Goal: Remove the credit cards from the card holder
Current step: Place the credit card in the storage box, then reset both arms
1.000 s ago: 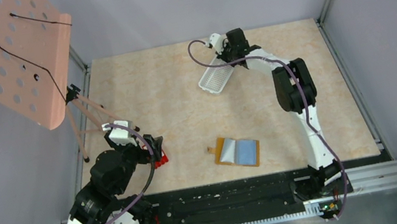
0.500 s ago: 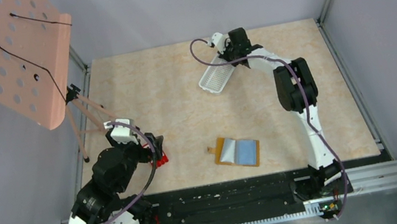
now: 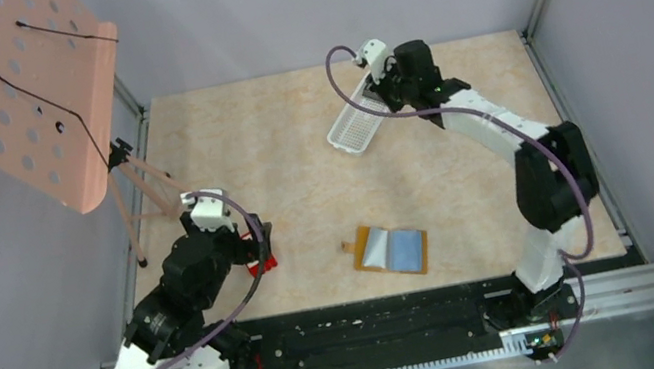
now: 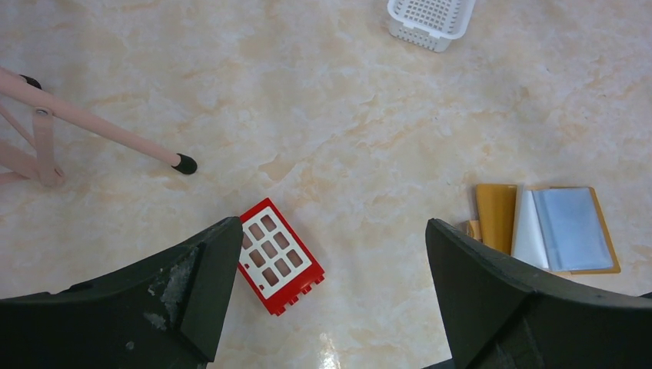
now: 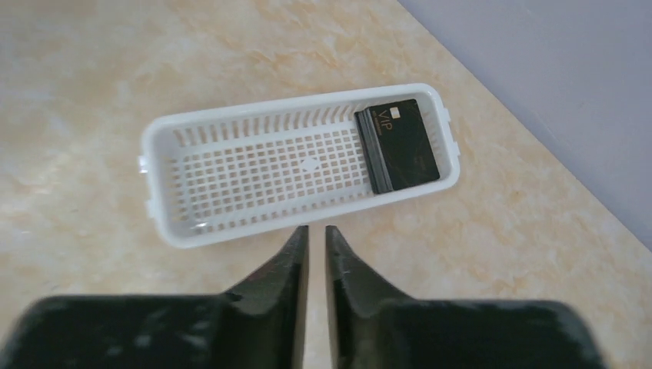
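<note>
The tan card holder [image 3: 364, 248] lies open on the table near the front; in the left wrist view the card holder [image 4: 493, 217] shows at the right. Pale blue and grey plastic pages [image 3: 405, 250] sit in it, and those pages look empty. A card, black [image 5: 404, 146], lies at one end of the white tray [image 5: 231, 224]. My right gripper [image 5: 316, 228] hovers just short of the tray's near rim, its jaws a narrow slit apart and empty. My left gripper [image 4: 332, 224] hangs wide open and empty, left of the holder.
A red and white window brick [image 4: 278, 265] lies below the left gripper [image 3: 263, 246]. A pink perforated music stand [image 3: 3, 99] rises at the back left, one leg [image 4: 100, 134] reaching onto the table. The white tray [image 3: 352, 129] sits at the back centre. Grey walls enclose the table.
The right arm's elbow has swung out to the right while its gripper stays by the tray. Its jaws have parted a slit. The left arm has crept slightly forward and right.
</note>
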Motion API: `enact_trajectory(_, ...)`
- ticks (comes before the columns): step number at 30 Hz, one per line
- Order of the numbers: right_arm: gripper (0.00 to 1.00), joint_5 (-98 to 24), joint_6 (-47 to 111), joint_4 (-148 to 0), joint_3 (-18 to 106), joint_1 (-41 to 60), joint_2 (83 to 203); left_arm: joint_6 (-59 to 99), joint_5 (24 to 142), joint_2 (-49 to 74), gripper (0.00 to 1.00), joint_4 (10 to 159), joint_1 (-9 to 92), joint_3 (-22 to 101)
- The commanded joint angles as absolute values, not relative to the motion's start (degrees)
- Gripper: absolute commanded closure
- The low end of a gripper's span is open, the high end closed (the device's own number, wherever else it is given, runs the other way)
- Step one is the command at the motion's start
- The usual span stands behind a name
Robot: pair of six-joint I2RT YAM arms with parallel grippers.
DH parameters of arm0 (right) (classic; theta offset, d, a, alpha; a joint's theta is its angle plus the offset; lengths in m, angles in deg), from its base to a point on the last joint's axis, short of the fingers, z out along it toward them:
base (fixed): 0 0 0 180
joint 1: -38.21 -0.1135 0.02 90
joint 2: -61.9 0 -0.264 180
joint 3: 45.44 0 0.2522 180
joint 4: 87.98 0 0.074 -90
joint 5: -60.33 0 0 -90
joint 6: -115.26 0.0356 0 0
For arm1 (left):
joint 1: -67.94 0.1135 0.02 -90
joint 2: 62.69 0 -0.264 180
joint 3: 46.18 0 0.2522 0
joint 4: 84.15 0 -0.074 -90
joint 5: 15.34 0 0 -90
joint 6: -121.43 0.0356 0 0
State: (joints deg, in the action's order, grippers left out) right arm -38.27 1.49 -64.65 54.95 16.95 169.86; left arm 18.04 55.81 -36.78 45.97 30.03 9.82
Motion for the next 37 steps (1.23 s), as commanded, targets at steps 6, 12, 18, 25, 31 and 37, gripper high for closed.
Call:
enact_trajectory(6, 0.55, -27.2, 26.2, -60.5, 33.6, 10.0, 134.9, 13.2, 58.8, -35.8, 0.05, 47.0, 30.2, 12.5)
enact_trajectory(12, 0.32, -33.6, 35.2, -49.9, 22.9, 9.9, 112.8, 6.9, 64.1, -37.5, 0.03, 48.8, 30.2, 13.0)
enact_trajectory(18, 0.01, -34.2, 41.5, -43.3, 17.4, 9.9, 97.6, 1.2, 66.7, -39.2, 0.01, 48.0, 30.2, 13.2)
enact_trajectory(25, 0.01, -26.7, 52.3, -39.5, 11.8, 9.9, 90.0, -2.2, 68.0, -42.3, 0.01, 48.5, 30.2, 11.1)
enact_trajectory(31, 0.01, -24.7, 51.1, -36.6, 13.2, 9.8, 88.7, -2.4, 68.3, -44.4, 0.01, 50.4, 30.2, 9.3)
enact_trajectory(37, 0.01, -25.2, 51.2, -37.6, 13.3, 9.9, 87.5, -2.0, 68.9, -45.8, 0.01, 50.5, 30.2, 8.3)
